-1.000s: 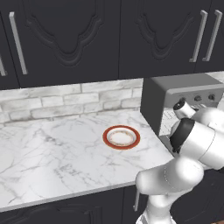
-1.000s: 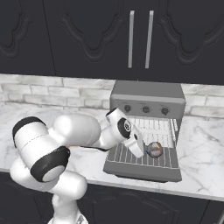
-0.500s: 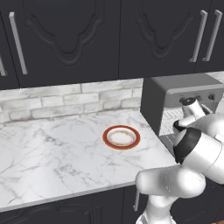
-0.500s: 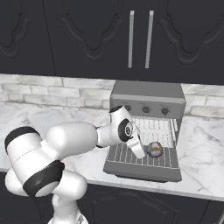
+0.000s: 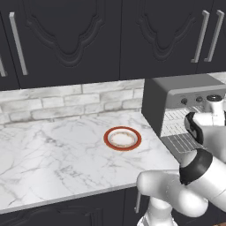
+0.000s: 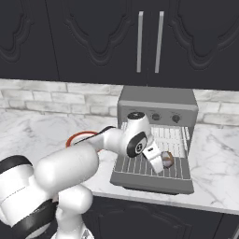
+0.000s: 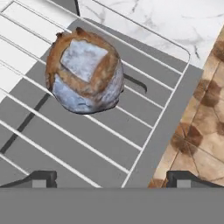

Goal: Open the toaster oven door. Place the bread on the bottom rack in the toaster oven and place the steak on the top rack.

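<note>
The toaster oven [image 6: 156, 107] [image 5: 185, 95] stands on the counter with its door [image 6: 151, 182] folded down flat. A wire rack [image 6: 140, 165] is pulled out over the door. The bread [image 6: 169, 159] [image 7: 83, 70], a round brown-crusted lump with a pale top, rests on the rack near its right front. My gripper [image 6: 157, 162] [image 7: 113, 179] hangs just above and left of the bread, open, with nothing between its fingertips [image 7: 41, 178]. The steak is out of view.
A red-rimmed plate [image 5: 122, 138] [image 6: 79, 138] sits on the marble counter left of the oven. Dark cabinets hang above. The door's outer edge [image 7: 170, 122] ends just short of the counter front, with wooden floor [image 7: 205, 144] below.
My arm has swung its elbow out to the left and the hand has shifted slightly right, closer to the bread. The bread and the jaws have not moved.
</note>
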